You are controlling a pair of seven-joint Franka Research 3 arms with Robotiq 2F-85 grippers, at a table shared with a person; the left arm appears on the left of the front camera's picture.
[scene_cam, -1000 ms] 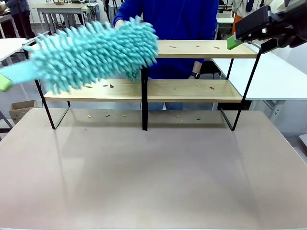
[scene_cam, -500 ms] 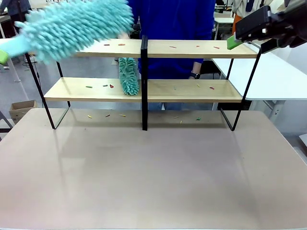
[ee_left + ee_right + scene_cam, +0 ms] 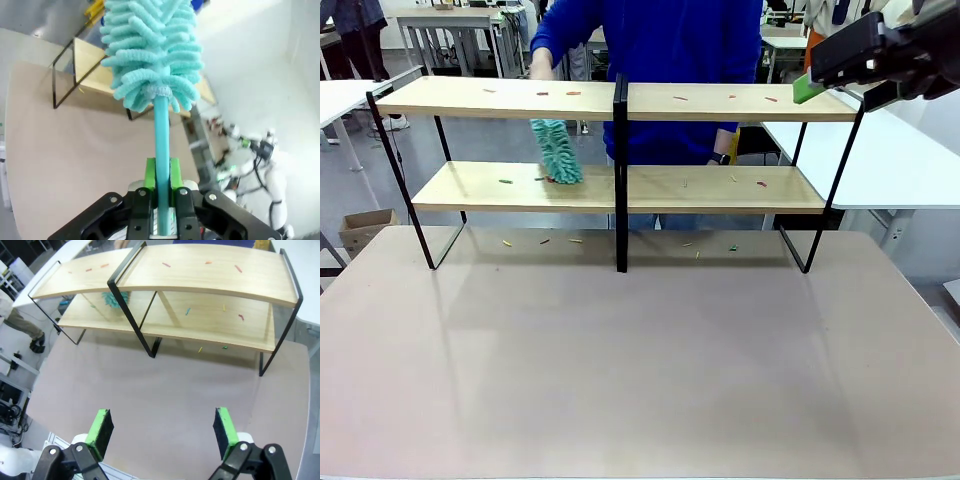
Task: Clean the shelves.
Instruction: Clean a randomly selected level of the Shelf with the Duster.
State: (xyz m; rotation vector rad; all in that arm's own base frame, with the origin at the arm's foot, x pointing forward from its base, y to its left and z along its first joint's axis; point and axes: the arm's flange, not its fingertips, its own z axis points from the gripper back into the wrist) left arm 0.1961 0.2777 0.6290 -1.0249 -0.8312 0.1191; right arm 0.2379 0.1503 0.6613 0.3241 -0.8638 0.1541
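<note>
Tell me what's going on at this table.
The left pincer is shut on the handle of a fluffy teal duster. Across the table, a person's hand works a smaller teal duster on the lower board of the shelves. The right pincer hangs open and empty. Coloured scraps lie on both boards.

One set of shelves (image 3: 620, 215) has two boards: upper board (image 3: 720, 104), lower board (image 3: 720, 196). Two dusters: person's duster (image 3: 556, 152), robot's duster (image 3: 150, 55). Two grippers: left gripper (image 3: 161, 175), right gripper (image 3: 162, 426). One person (image 3: 670, 60). One table (image 3: 620, 380). Many coloured scraps, too small to count.
</note>
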